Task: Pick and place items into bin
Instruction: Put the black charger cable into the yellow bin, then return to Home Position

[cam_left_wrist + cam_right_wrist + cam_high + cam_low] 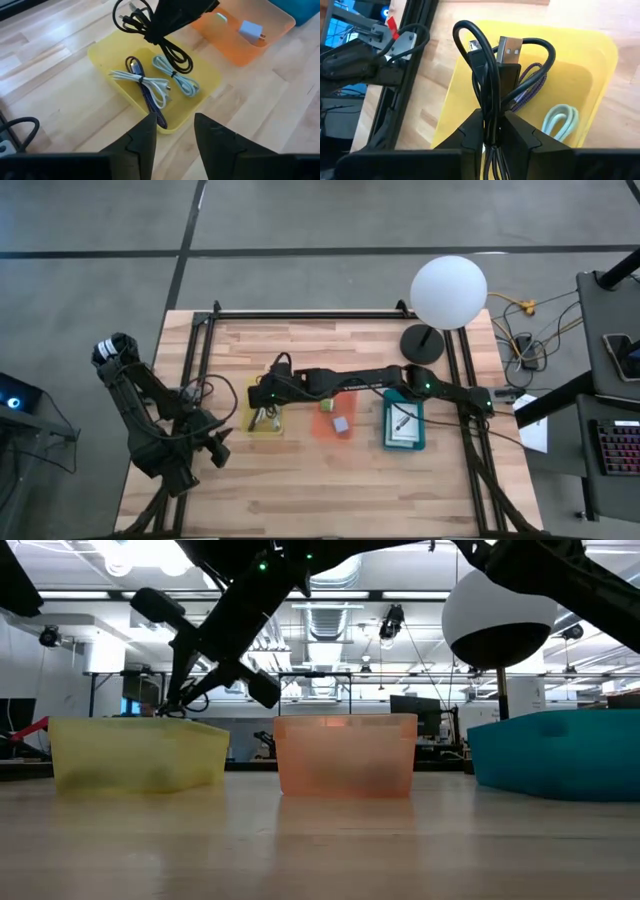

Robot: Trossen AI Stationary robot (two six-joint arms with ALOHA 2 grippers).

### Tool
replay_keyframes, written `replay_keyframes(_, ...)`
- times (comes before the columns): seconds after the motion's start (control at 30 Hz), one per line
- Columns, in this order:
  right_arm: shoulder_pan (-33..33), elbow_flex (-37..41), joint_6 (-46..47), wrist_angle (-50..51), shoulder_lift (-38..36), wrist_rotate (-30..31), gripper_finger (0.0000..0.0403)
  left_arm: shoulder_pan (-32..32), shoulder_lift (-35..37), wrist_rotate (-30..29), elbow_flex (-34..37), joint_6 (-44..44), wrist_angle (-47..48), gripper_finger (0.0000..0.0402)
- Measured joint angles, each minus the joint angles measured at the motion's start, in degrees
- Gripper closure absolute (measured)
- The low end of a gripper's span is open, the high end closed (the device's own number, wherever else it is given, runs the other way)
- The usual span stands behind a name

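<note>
My right gripper (493,131) reaches across the table and is shut on a coiled black cord (165,42) over the yellow bin (265,422). On the bin's floor lie a white cord (142,82), a purple braided cord (150,100) and a pale cord (177,77). My left gripper (175,137) is open near the table's left edge, short of the yellow bin, with nothing between its fingers. The orange bin (335,425) holds a green cube (326,406) and a pale-purple cube (342,424). A white card (403,420) lies in the teal bin (404,442). My right gripper pinches several strands of the black cord's coil (492,117) between its two fingers. The fingers slant down from the table's right side. The coil's loops and a USB plug (510,47) stick out past the fingertips, above the yellow bin's floor.
A white globe lamp (448,292) stands on its round black base (422,343) at the back right. The three bins sit in a row across the table's middle. A black frame rail (300,315) runs along the far edge. Bare wood lies toward the near edge.
</note>
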State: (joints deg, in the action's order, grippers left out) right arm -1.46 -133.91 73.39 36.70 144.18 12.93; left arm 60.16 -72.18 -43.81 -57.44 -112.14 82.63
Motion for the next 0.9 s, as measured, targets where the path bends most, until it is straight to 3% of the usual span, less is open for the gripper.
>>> replay_keyframes(0.13, -0.2, 0.01, -0.05, -0.19, 0.0, 0.41, 0.0335, 0.0, 0.02, 0.0, 0.01, 0.02, 0.5, 0.0282)
replay_keyframes(0.57, -1.0, 0.06, -2.09, -0.67, -0.46, 1.72, 0.0216, 0.0, 0.15, 0.02, 0.06, 0.13, -0.62, 0.0282)
replay_keyframes(0.67, -2.64, 0.11, -9.37, -0.61, -1.76, 3.17, 0.0206, 0.0, 0.13, -0.22, 0.09, 0.37, -2.92, 0.0282)
replay_keyframes(0.9, -7.06, 0.09, -18.33, 5.67, -5.74, -2.32, 0.0212, -0.04, 0.12, -4.48, 0.0, 7.42, -15.11, 0.0283)
